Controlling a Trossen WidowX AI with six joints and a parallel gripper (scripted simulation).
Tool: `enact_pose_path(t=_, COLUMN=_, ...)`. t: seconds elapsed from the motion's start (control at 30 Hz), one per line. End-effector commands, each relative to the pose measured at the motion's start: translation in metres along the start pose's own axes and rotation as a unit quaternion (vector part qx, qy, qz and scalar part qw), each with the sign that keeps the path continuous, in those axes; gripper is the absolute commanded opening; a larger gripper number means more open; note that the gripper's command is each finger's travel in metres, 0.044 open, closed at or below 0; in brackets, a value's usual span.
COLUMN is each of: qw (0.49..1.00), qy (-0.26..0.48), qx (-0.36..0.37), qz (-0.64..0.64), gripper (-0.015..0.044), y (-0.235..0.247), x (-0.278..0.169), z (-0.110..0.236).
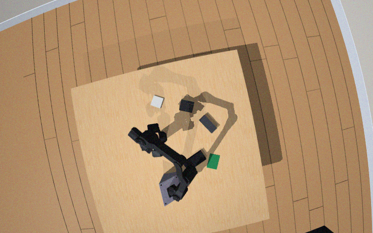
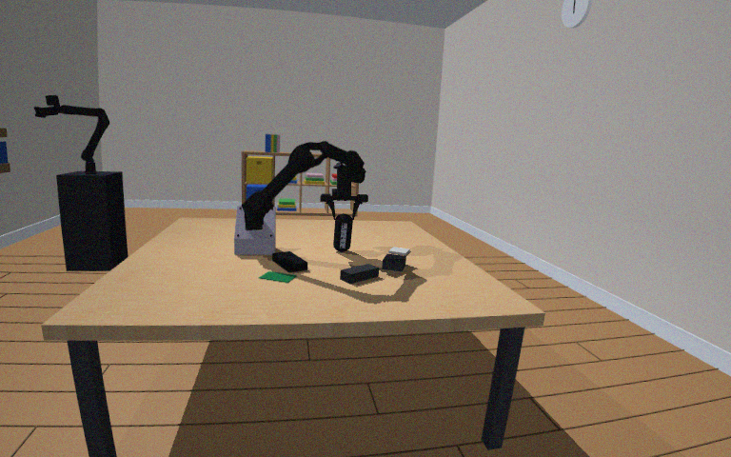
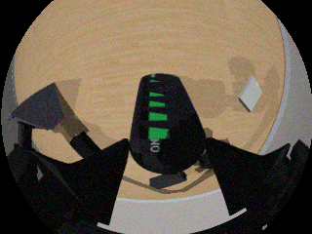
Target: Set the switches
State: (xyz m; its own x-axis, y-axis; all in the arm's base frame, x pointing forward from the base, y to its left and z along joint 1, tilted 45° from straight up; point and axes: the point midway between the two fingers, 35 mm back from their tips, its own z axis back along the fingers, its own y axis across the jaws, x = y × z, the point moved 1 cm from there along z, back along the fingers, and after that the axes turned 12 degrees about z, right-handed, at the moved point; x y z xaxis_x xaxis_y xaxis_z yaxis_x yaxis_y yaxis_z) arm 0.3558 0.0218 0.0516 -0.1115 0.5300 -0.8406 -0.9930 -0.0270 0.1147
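Note:
My gripper (image 2: 343, 207) (image 3: 168, 143) (image 1: 150, 134) is shut on the dark grey controller unit (image 2: 343, 231) (image 3: 163, 124) and holds it by one end, hanging upright with its lower end close to the table (image 2: 161, 290). In the wrist view the switch face is turned towards the camera and shows a row of green rocker ends. In the exterior view the opposite face shows faint pale marks, too small to read. In the top view the arm hides the unit.
A white block (image 1: 157, 101) (image 2: 400, 250) (image 3: 250, 94), a black cube (image 1: 186, 106) (image 2: 393, 262) and a dark grey box (image 1: 208, 123) (image 2: 359, 272) lie to the right. A green card (image 1: 213, 161) (image 2: 277, 276) and a black box (image 1: 196, 158) (image 2: 289, 261) lie by the arm's base (image 1: 167, 189) (image 2: 254, 237).

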Motion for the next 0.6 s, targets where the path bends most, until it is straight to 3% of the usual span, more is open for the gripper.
enact_pose_path(t=0.0, qw=1.0, qy=-0.01, qx=0.006, qz=-0.001, gripper=0.0338, y=-0.001, x=0.007, z=-0.004)
enact_pose_path(t=0.57, qw=1.0, qy=-0.03, qx=0.002, qz=-0.001, gripper=0.0338, y=-0.004, x=0.019, z=-0.001)
